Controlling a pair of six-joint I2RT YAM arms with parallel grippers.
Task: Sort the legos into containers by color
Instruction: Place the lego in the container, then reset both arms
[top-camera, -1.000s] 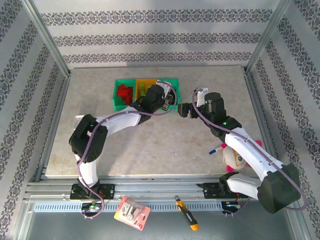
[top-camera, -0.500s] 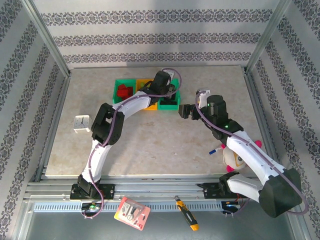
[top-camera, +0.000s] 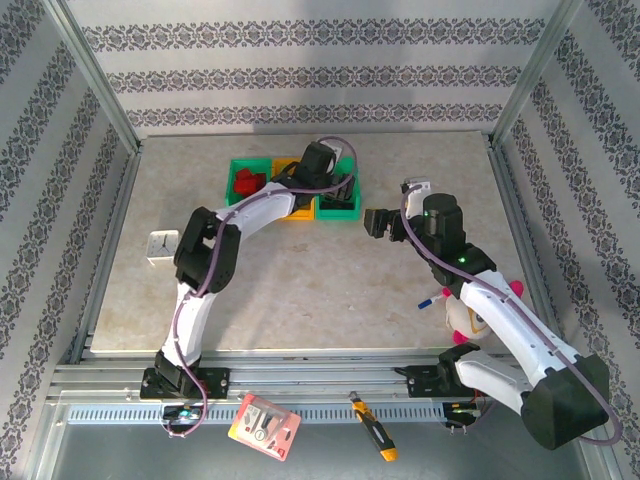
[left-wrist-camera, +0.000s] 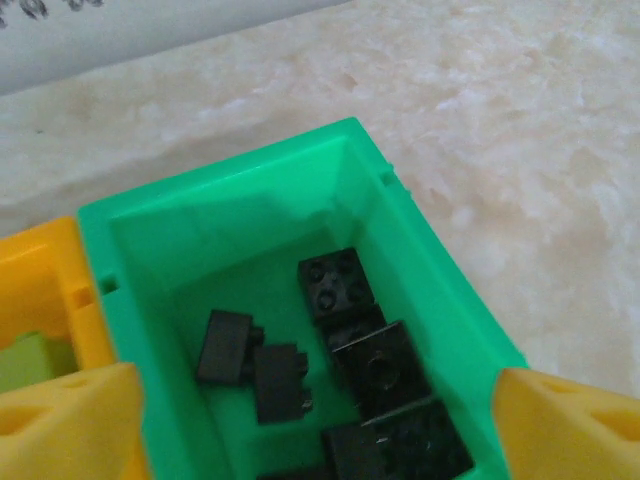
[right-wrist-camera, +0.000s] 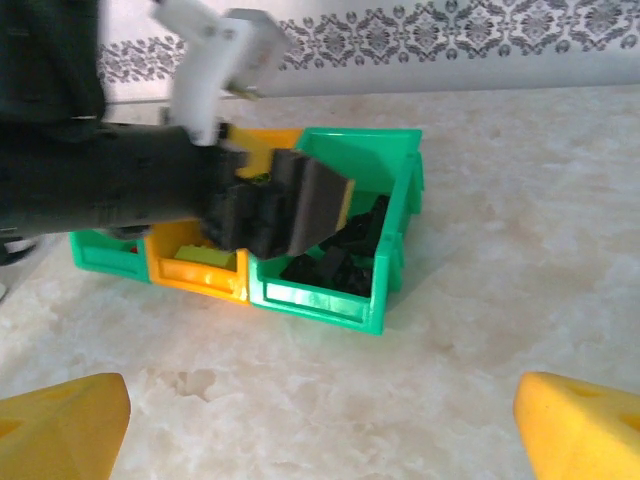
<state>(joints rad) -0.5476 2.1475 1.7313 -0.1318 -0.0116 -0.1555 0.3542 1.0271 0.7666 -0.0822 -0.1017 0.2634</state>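
Containers (top-camera: 338, 211) sit upper centre of the top view, with red legos (top-camera: 249, 182) in the left green one and black legos (left-wrist-camera: 370, 360) in the right. Over the right one hangs the left gripper (top-camera: 336, 188), jaws apart and empty. Just right of the row, the right gripper (top-camera: 374, 222) has its jaws wide apart.

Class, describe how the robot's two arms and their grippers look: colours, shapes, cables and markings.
The left arm and right arm have white shells with bulky black joints. A thin purple-grey cable runs along each. The right arm carries a small green light. The gripper fingertips are yellow wedges.
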